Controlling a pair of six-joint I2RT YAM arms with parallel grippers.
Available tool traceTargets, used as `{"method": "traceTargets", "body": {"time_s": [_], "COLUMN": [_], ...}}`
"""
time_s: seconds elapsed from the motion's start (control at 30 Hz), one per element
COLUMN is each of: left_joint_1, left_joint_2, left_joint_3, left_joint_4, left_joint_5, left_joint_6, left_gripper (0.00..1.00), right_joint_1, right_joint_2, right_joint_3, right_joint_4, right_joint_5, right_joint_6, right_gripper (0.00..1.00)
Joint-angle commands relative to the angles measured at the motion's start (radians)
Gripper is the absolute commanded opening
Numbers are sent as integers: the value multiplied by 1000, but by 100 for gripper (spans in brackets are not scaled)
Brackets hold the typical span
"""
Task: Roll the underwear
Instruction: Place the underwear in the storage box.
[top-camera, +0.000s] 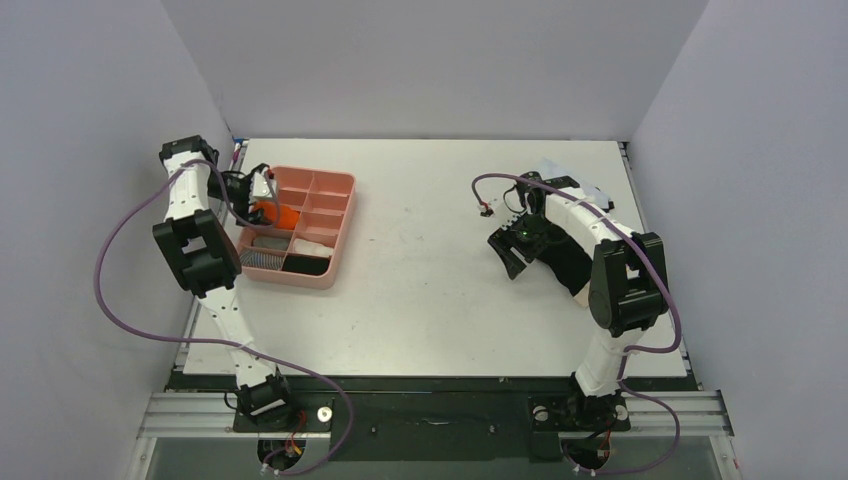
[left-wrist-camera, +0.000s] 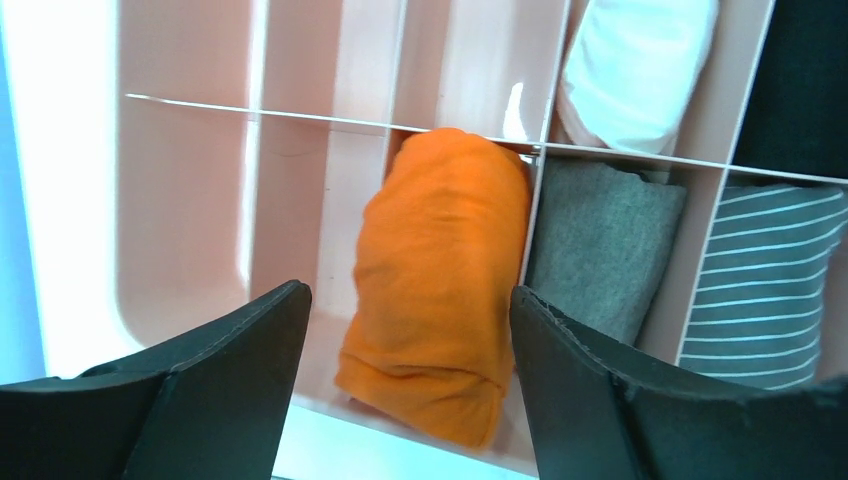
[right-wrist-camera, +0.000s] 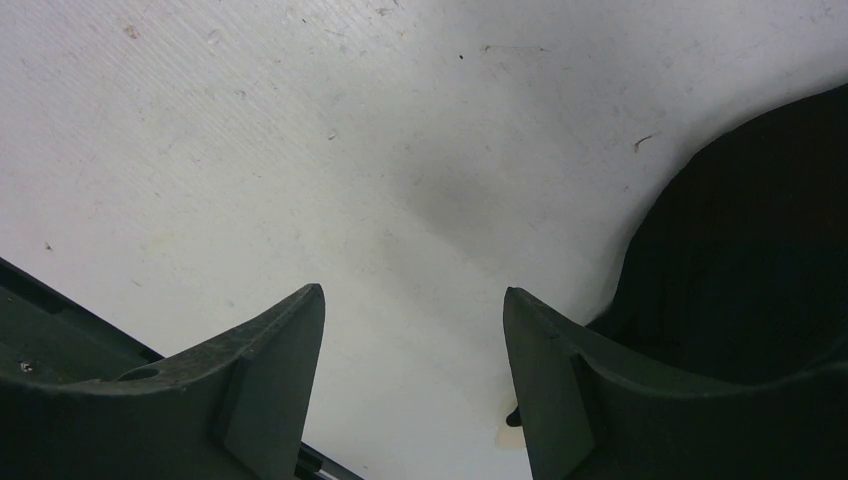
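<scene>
Hovering over the pink tray (left-wrist-camera: 190, 200) | left jaws apart and empty, rolled orange underwear (left-wrist-camera: 440, 270) between them in its compartment, beside a grey roll (left-wrist-camera: 600, 250); its long axis runs away from the camera, across the closing line | right jaws apart and empty above the tabletop (right-wrist-camera: 300, 120) | black underwear (right-wrist-camera: 740, 270) lies just right of them, axis unclear; right arm nearer, likely next.

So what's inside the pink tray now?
The tray holds an orange roll, grey roll, striped roll, white roll and black cloth; some compartments look empty. Anything beneath the rolls is covered.
</scene>
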Motion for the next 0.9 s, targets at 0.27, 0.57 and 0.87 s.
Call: {"method": "traceTargets", "body": {"time_s": [0.27,0.57,0.87], "left_joint_1": [7,7,7], "left_joint_2": [-16,-28,-38], "left_joint_3": [87,11,-60], "left_joint_4": [-67,-71,-44], "left_joint_5": [47,-11,-74], "left_joint_6": [64,88,114], "left_gripper": [46,35,12], "right_joint_1": [4,4,6], "right_joint_2": [2,5,-1], "right_joint_3": [-2,-4,-6], "right_joint_4": [20,19,19], "right_joint_5": [20,24,25], "right_joint_6": [8,8,11], "right_gripper": [62,62,62]}}
